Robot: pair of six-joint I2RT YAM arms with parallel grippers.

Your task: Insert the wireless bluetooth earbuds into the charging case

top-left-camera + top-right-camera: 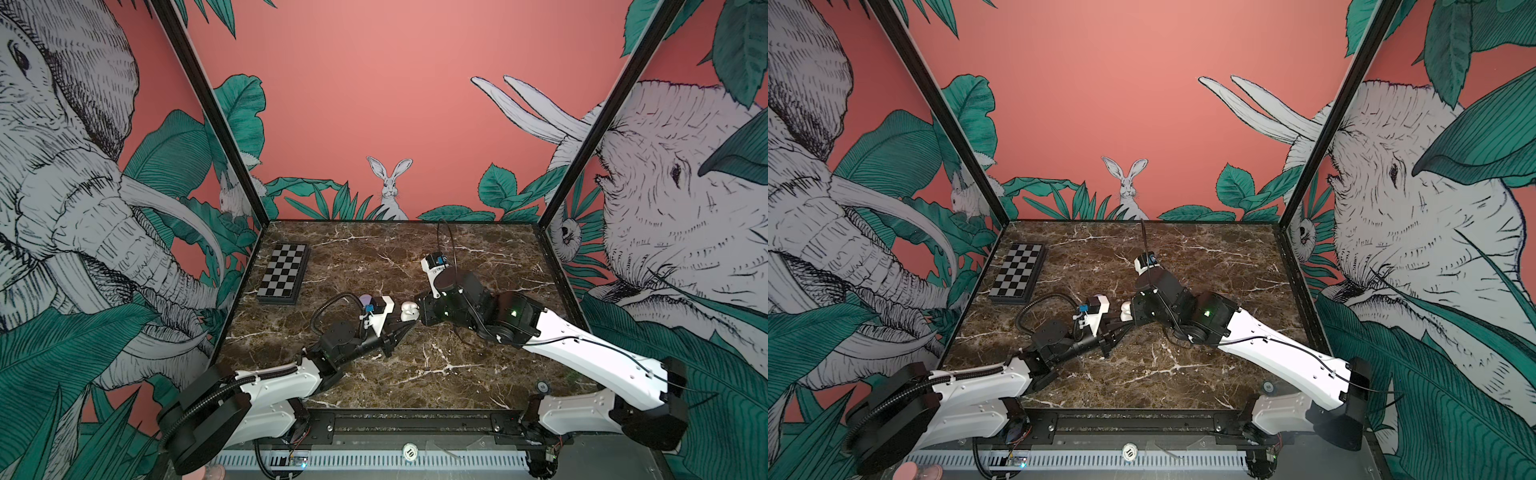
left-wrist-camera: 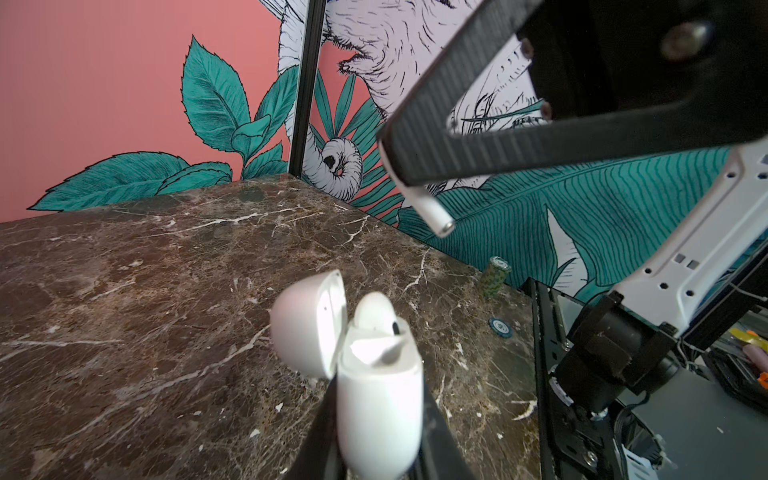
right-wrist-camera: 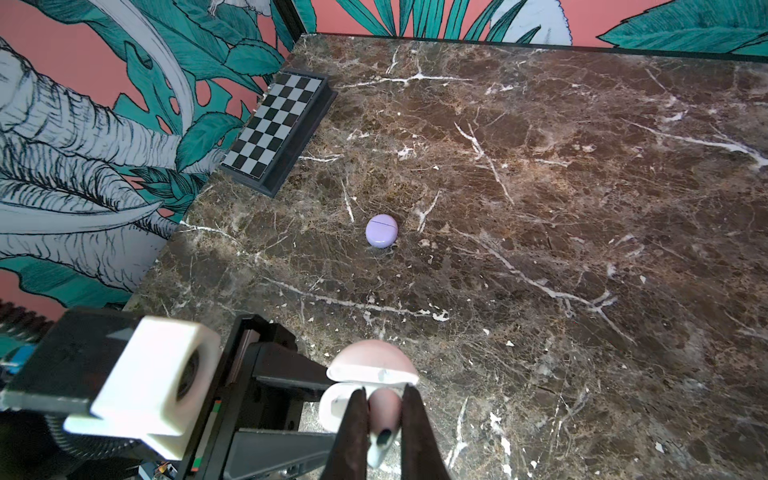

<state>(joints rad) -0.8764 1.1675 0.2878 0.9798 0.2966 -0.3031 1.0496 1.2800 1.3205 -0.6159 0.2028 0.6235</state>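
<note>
My left gripper (image 2: 378,428) is shut on a white charging case (image 2: 378,399), held above the table with its lid (image 2: 309,324) swung open. One white earbud (image 2: 374,311) sits in the case. My right gripper (image 3: 384,395) is shut on a second white earbud (image 3: 384,411), whose stem (image 2: 434,214) sticks out below the fingers. It hovers just above the open case (image 3: 336,405). In both top views the two grippers meet at the table's middle, around the case (image 1: 406,311) (image 1: 1126,309).
A closed lilac round case (image 3: 381,231) lies on the marble table (image 1: 415,370), partly hidden behind the left wrist in a top view. A folded chessboard (image 1: 284,274) sits at the back left. Poker chips (image 2: 494,276) stand near the front right edge.
</note>
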